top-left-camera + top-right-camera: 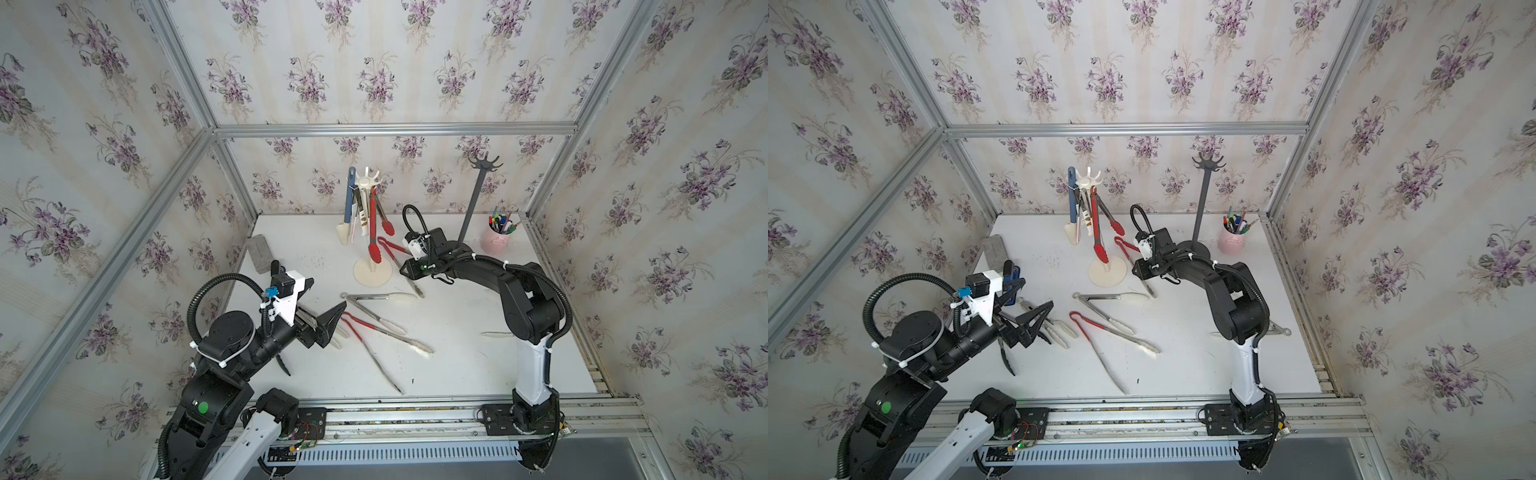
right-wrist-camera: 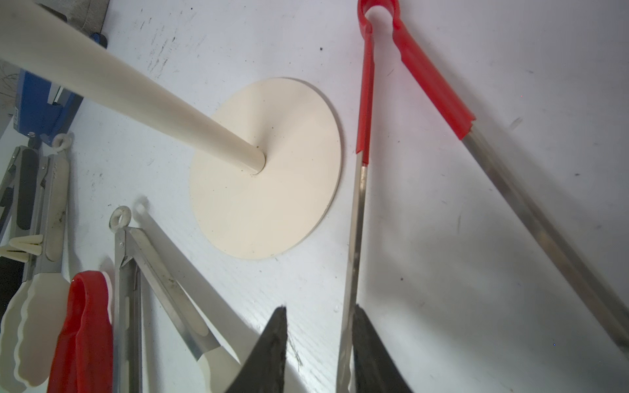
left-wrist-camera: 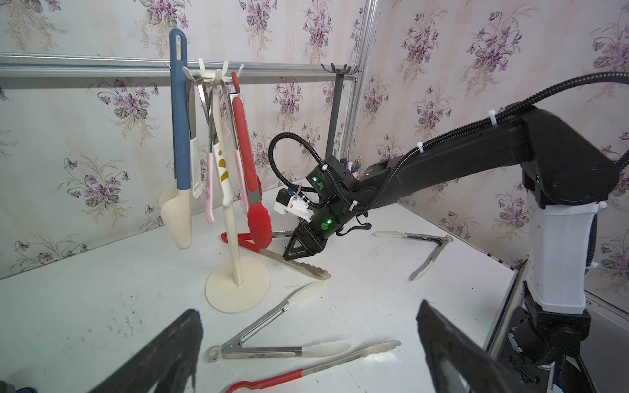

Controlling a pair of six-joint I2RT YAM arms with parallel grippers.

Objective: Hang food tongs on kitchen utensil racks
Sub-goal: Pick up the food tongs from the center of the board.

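Note:
Several food tongs hang on the cream rack (image 1: 365,181), among them a blue-grey pair (image 3: 180,119) and a red pair (image 3: 245,153). The dark rack (image 1: 478,195) stands bare at the back right. Red-handled tongs (image 2: 429,75) lie beside the cream base (image 2: 272,170). My right gripper (image 2: 320,326) is low over them. One steel arm lies between its fingers, against one finger (image 2: 369,343), with a gap to the other. My left gripper (image 3: 308,320) hovers wide open above white-tipped tongs (image 3: 272,347) and red-handled tongs (image 3: 272,377) on the table.
More tongs (image 1: 1279,330) (image 1: 1059,330) lie behind the right arm and under the left gripper. A pink cup of pens (image 1: 496,241) stands at the back right. At the left are a grey block (image 1: 261,249) and a blue-and-black tool (image 1: 1013,276).

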